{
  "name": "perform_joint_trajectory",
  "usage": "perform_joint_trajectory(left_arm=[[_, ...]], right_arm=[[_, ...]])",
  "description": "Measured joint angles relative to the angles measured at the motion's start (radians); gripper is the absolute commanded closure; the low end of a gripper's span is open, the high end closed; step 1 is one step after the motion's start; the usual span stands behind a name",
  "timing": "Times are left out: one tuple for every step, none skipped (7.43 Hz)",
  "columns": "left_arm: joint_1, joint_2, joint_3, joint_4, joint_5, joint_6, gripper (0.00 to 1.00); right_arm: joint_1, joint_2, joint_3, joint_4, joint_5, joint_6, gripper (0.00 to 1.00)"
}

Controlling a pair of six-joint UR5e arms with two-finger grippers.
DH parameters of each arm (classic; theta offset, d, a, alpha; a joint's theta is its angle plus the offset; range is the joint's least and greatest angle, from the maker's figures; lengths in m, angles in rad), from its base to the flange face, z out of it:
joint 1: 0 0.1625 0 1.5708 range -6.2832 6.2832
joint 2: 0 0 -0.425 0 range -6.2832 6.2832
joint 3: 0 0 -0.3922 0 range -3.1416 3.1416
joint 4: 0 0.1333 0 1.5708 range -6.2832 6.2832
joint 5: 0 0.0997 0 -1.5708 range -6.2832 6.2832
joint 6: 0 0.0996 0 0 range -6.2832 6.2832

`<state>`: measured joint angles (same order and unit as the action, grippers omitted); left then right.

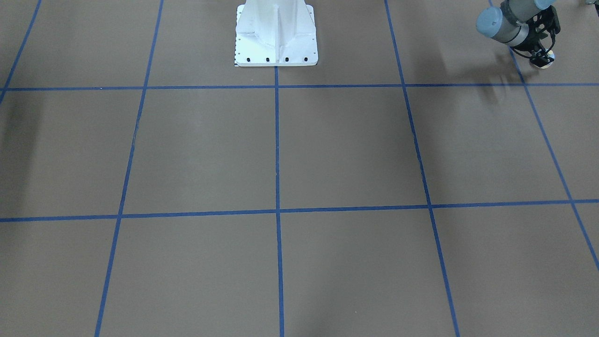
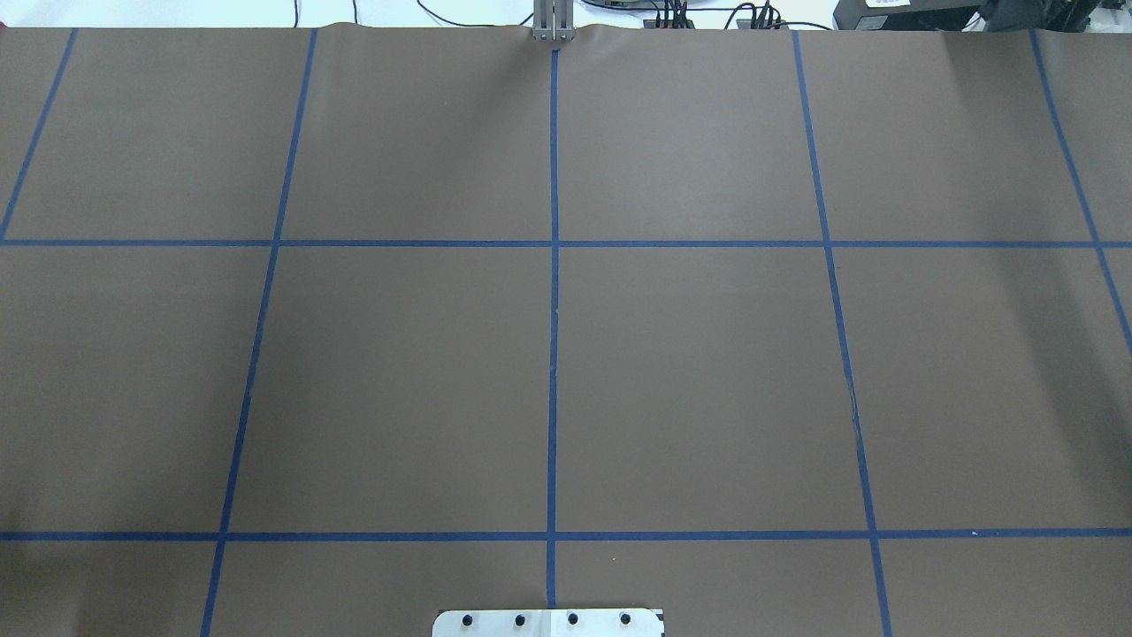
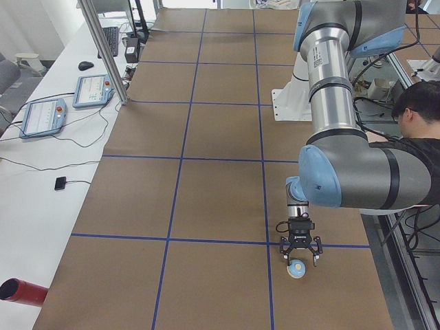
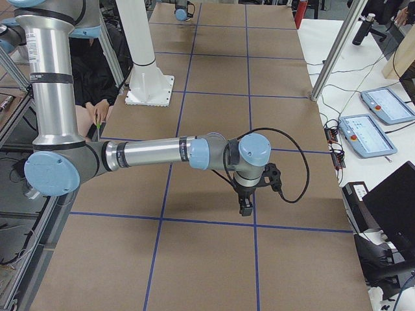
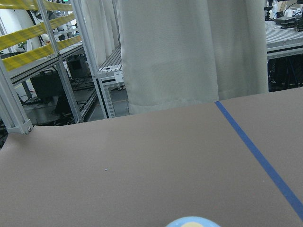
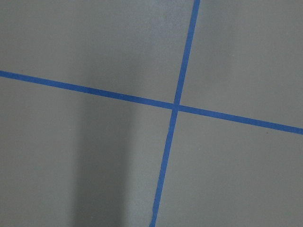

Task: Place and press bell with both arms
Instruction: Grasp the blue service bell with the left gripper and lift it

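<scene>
The light-blue bell (image 3: pixel 297 269) with its cream button stands on the brown table near the edge on my left side. It also shows in the front view (image 1: pixel 548 58), and its top peeks in at the bottom of the left wrist view (image 5: pixel 191 222). My left gripper (image 3: pixel 300 258) is steeply tilted just above the bell, open, with its fingers spread on either side of it; it also shows in the front view (image 1: pixel 541 57). My right gripper (image 4: pixel 246 207) points down above the table near a blue tape crossing (image 6: pixel 175 106). I cannot tell whether it is open or shut.
The white pedestal (image 1: pixel 276 37) stands at the robot's side of the table. An operator (image 3: pixel 419 130) sits beside the table near the left arm. A red cylinder (image 3: pixel 20 292) and teach pendants (image 3: pixel 41 117) lie on the white side table.
</scene>
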<state>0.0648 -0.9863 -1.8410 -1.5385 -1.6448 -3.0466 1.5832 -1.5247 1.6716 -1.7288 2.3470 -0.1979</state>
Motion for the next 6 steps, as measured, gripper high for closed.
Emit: perform_joint_trajectory(left_arm=[[-0.006, -0.001, 0.002, -0.006, 0.001, 0.007, 0.0], [-0.015, -0.001, 0.006, -0.01, 0.009, 0.022, 0.0], [-0.032, -0.002, 0.012, -0.012, 0.025, 0.041, 0.0], [-0.055, -0.004, 0.018, -0.013, 0.046, 0.064, 0.0], [-0.069, -0.007, 0.023, -0.014, 0.063, 0.079, 0.0], [-0.076, -0.022, 0.033, -0.013, 0.072, 0.085, 0.0]], right_arm=[[0.0, 0.0, -0.002, 0.0, 0.0, 0.0, 0.0], [0.0, 0.0, -0.005, 0.0, 0.0, 0.0, 0.01], [0.0, 0.0, -0.005, 0.0, 0.0, 0.0, 0.0], [0.0, 0.0, -0.004, -0.001, 0.0, 0.0, 0.0], [0.0, -0.001, -0.002, -0.001, 0.0, 0.0, 0.0], [0.0, -0.001, -0.002, -0.001, 0.0, 0.0, 0.01]])
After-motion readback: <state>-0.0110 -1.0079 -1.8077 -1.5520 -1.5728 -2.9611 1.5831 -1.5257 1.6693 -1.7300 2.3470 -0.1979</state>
